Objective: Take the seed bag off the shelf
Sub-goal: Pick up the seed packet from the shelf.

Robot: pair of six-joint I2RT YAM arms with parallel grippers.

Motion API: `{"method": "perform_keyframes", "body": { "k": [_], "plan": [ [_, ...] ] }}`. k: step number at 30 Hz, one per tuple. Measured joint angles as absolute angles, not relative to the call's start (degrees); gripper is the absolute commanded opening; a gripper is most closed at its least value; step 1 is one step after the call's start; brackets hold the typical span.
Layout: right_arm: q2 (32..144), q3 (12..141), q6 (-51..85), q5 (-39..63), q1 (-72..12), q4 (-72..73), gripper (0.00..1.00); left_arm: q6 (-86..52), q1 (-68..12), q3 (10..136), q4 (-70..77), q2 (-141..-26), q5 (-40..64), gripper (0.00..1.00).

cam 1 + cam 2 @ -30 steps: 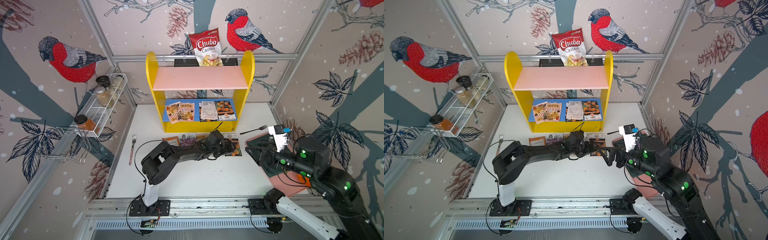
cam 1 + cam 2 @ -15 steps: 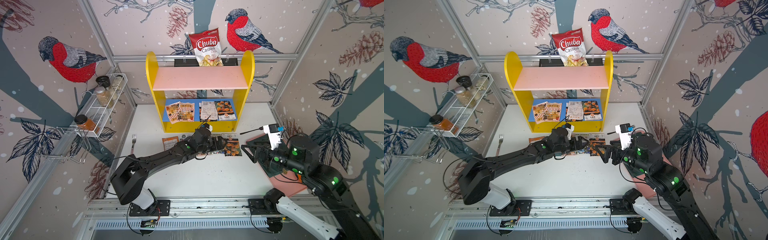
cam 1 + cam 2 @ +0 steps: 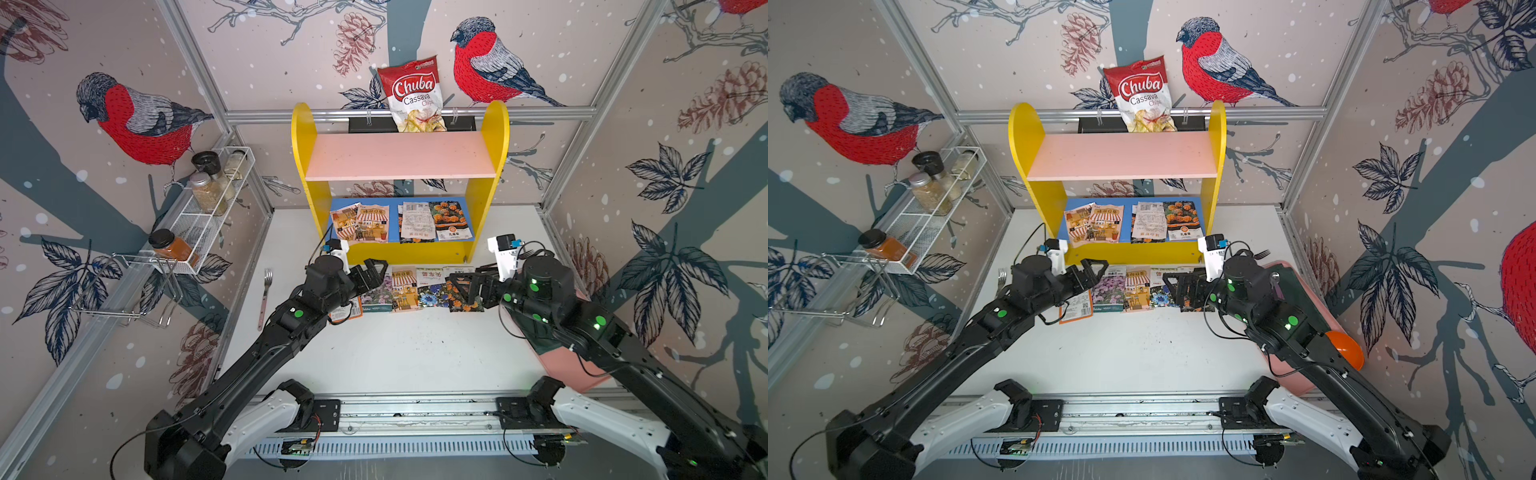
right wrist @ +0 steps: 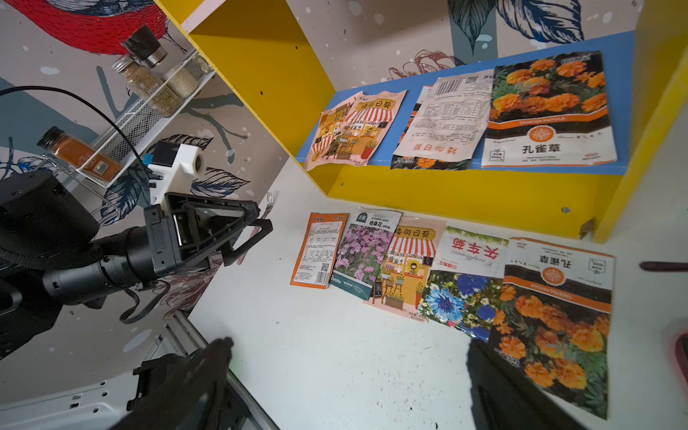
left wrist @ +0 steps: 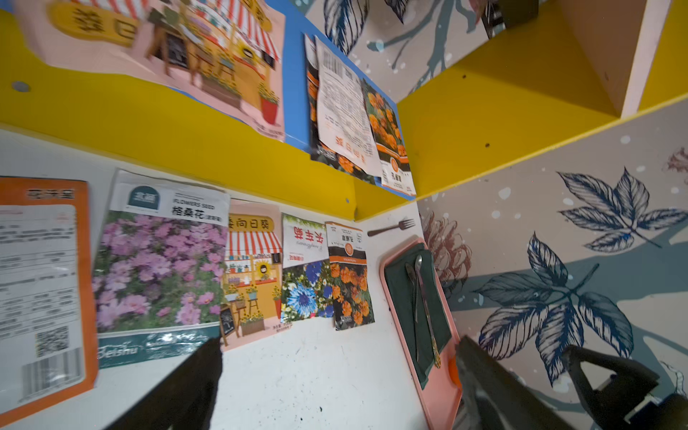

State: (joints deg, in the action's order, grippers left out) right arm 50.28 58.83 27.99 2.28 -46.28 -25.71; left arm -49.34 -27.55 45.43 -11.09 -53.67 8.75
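My left tool and right tool both hang released and empty over the tabletop. The seed bags lie flat and overlapping on the shelf's blue lower board. I judge a pinch may drag two together, or clip the pink upper board.

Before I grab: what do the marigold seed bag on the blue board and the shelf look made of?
Marigold seed bag: likely thin printed film or coated paper, slightly glossy; its edges curl and wrinkle. Shelf: painted rigid board, perhaps wood or MDF, matte; thick flat panels with fastener holes.
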Motion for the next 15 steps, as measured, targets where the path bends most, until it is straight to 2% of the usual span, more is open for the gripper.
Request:
{"method": "perform_keyframes", "body": {
  "k": [6, 15],
  "plan": [
    [55.9, 59.6, 28.4, -2.7, -52.2, -17.9, 1.00, -49.2, -17.2, 41.1, -12.7, -51.7, 12.8, 0.93],
    [60.8, 59.7, 28.4, -4.4, -55.1, -9.9, 1.00, -54.3, -6.3, 33.6, -3.2, -53.7, 19.7, 0.78]
  ]
}}
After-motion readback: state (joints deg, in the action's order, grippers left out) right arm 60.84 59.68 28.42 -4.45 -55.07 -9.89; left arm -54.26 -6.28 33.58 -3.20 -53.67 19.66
